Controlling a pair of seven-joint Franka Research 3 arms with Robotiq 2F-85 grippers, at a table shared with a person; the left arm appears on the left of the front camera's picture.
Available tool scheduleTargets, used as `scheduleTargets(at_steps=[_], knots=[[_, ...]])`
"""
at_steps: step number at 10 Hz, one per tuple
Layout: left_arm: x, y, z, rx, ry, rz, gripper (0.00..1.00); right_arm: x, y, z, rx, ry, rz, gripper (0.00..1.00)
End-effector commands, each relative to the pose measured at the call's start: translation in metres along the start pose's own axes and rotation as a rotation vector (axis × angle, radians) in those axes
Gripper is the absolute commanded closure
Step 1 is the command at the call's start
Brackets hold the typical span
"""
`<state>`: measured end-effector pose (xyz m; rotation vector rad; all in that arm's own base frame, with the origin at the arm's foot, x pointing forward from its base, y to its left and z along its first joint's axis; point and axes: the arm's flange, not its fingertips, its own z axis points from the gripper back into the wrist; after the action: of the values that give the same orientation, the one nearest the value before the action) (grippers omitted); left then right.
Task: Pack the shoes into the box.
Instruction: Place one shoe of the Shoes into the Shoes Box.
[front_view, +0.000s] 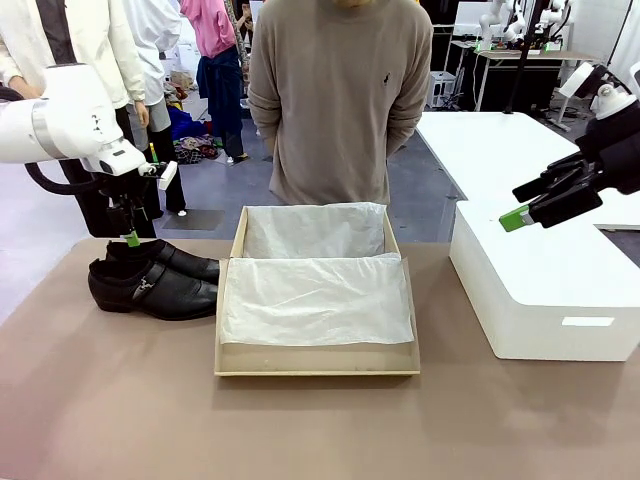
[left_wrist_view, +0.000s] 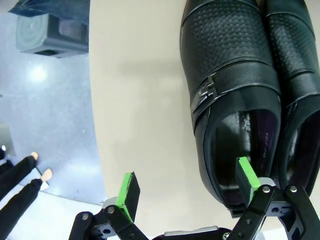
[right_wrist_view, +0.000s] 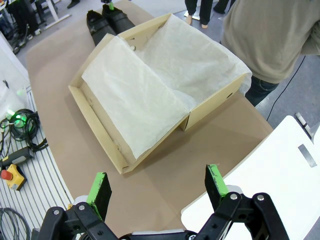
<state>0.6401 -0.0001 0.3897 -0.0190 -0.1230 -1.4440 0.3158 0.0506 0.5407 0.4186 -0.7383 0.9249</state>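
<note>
**Now: both grippers spread, shoes beside the open box**

Left gripper (left_wrist_view: 187, 186) has its jaws spread wide and grips nothing. In the left wrist view one green pad sits over the heel opening of one shoe, and the other pad is over bare table just outside that shoe, so the jaws straddle its side wall. Whether a pad touches the leather cannot be told. From the front, this gripper (front_view: 132, 238) points down at the heel end of the farther shoe.

Right gripper (right_wrist_view: 157, 189) is also spread wide and empty. In the front view it (front_view: 522, 203) hangs above the white block (front_view: 540, 290) at the table's right side, well apart from the shoes.

The shoes (front_view: 150, 280), shiny black with a small silver buckle, lie side by side on the table (front_view: 120, 400). They are left of the box, toes pointing towards it and almost touching its left wall.

The box (front_view: 315, 360), brown cardboard, sits open in the middle of the table, lined with white tissue paper (front_view: 315, 300) that also covers its flat-lying flap.

A person (front_view: 340, 100) in a beige sweater stands at the far side, just behind the box.
</note>
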Motion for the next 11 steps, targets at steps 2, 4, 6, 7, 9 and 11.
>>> scheduleTargets(at_steps=[2,4,6,7,9,11], knots=[[-0.001,0.011,-0.006,-0.004,0.029,0.02,0.0,0.001,-0.001,-0.001,0.01,-0.015,0.008,0.0],[-0.002,0.014,-0.012,-0.017,0.031,0.022,0.0,0.001,-0.001,-0.001,0.01,-0.015,0.008,0.0],[-0.001,0.015,-0.02,-0.034,0.038,0.026,0.0,0.001,-0.001,-0.001,0.01,-0.015,0.008,0.0],[-0.002,0.017,-0.024,-0.037,0.05,0.027,0.0,0.001,-0.001,-0.001,0.01,-0.015,0.008,0.0],[0.0,0.017,-0.031,-0.041,0.059,0.033,0.0,0.001,-0.001,-0.001,0.01,-0.015,0.008,0.0],[0.001,0.015,-0.034,-0.066,0.058,0.025,0.0,0.001,-0.001,-0.001,0.01,-0.015,0.008,0.0]])
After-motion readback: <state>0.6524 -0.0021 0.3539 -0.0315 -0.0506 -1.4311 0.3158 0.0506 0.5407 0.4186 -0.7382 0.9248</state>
